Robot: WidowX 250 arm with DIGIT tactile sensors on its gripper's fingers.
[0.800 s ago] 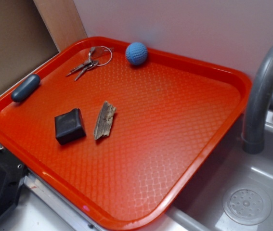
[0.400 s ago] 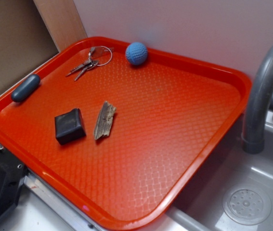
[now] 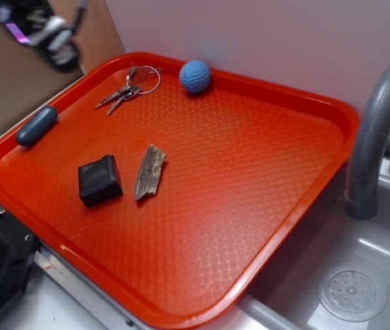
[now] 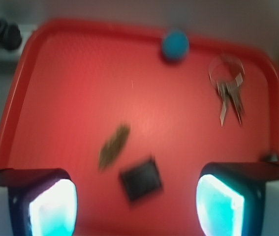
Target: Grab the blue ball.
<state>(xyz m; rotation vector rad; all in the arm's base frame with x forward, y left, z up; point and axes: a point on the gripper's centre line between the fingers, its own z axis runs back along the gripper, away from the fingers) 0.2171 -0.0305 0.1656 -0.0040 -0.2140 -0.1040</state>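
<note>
The blue ball [image 3: 195, 76] is a small light-blue dimpled sphere resting against the far rim of the red tray [image 3: 305, 103]. In the wrist view the blue ball [image 4: 174, 45] shows at the tray's top edge, blurred. My gripper [image 3: 50, 38] enters blurred at the upper left of the exterior view, high above the tray's left corner and far from the ball. Its fingers [image 4: 53, 209] stand wide apart with nothing between them, so the gripper [image 4: 137, 209] is open.
On the tray lie a bunch of keys [image 3: 129, 88], a dark blue-grey capsule [image 3: 36, 125] on the left rim, a black square block [image 3: 100, 179] and a wood sliver [image 3: 150, 171]. A grey faucet [image 3: 377, 130] and sink drain [image 3: 351, 293] are at right.
The gripper was out of the exterior view before; now it has come in at the upper left, blurred by motion. Nothing on the tray has moved.
</note>
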